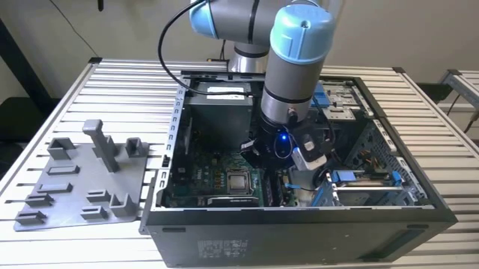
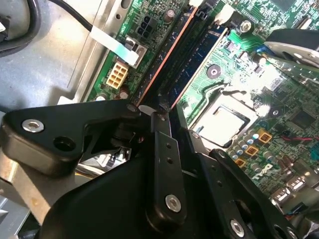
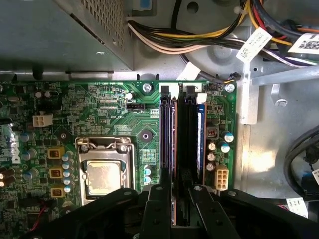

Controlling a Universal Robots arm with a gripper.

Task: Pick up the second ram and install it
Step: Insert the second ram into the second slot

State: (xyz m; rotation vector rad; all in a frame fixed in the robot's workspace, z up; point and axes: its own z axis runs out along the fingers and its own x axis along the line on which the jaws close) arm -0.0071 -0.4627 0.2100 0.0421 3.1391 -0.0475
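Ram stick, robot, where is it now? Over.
Gripper low over the motherboard. Ram upright on it, right at the gripper, hold unclear. Nothing in the way.

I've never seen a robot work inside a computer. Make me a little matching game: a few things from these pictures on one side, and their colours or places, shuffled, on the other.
Things:
1. motherboard
2. processor socket
3. parts tray
4. gripper

Descriptions:
A. grey, on the slatted table at the exterior view's left of the computer case
B. black, right over the memory slots
C. green, lying in the bottom of the case
D. silver square with a metal frame, beside the memory slots

Pairs: 1-C, 2-D, 3-A, 4-B
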